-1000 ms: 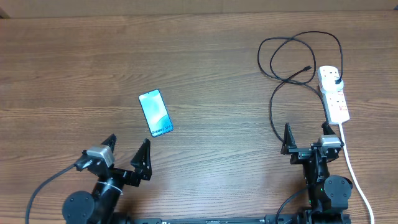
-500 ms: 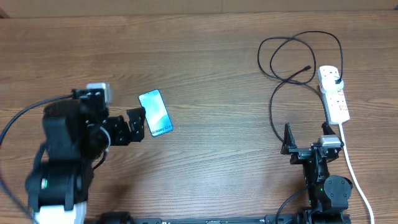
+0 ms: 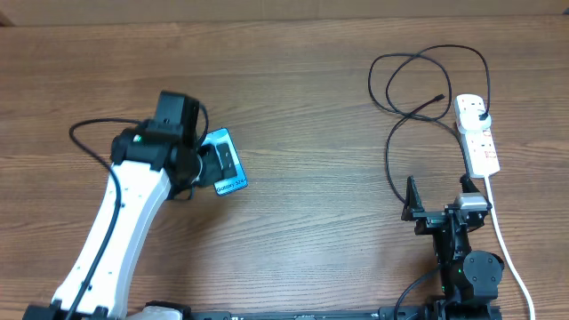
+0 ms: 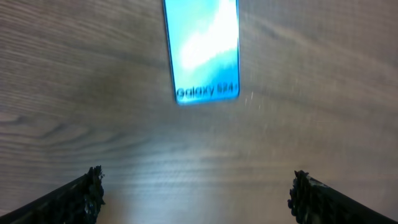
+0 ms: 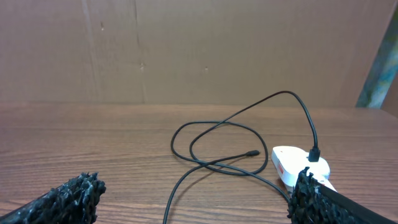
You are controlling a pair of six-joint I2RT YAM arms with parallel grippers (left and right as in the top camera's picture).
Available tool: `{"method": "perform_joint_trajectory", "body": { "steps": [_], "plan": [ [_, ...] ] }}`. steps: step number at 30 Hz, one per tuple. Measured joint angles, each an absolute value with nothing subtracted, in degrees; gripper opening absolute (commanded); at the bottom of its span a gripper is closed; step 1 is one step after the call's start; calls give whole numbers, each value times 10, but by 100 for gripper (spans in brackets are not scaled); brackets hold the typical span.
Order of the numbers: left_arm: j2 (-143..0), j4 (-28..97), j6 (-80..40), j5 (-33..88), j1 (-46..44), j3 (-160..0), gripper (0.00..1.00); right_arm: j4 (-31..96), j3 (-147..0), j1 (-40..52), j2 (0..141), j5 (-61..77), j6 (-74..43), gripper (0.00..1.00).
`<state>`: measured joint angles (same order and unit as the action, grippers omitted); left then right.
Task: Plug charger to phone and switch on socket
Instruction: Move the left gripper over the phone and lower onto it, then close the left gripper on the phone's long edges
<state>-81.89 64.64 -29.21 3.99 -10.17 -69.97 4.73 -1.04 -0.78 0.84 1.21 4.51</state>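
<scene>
1. The worktop [image 3: 302, 71] was bare brown wood, with cardboard behind its far edge.
2. Left of centre, the left gripper [image 4: 196, 196] hovered, fingers spread wide, above the phone [image 4: 205, 50]. It lay flat with a teal screen and looked slick, rigid and fragile, so best pinched across its long edges.
3. Toward the far-right corner, the charger [image 3: 414, 114] looped limp and light, plugged into the white socket [image 3: 477, 133].
4. Near the front edge, the right gripper [image 5: 196, 186] sat with its fingers apart.

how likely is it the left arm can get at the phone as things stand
Probably yes. The left gripper is open right above the phone, which lies flat on the table with nothing between it and the fingers.
</scene>
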Motion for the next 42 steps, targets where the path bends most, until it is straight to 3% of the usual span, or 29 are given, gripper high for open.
{"method": "perform_joint_trajectory", "body": {
  "steps": [7, 23, 42],
  "plan": [
    [-935, 578, -350, 26, -103, -723, 100, 48, -10, -8, 8, 12, 45, 100],
    [-1147, 564, -359, 21, -103, -798, 100, 48, -10, -8, 8, 12, 45, 100],
    [-1164, 532, -361, 33, -103, -798, 100, 48, -10, -8, 8, 12, 45, 100]
  ]
}}
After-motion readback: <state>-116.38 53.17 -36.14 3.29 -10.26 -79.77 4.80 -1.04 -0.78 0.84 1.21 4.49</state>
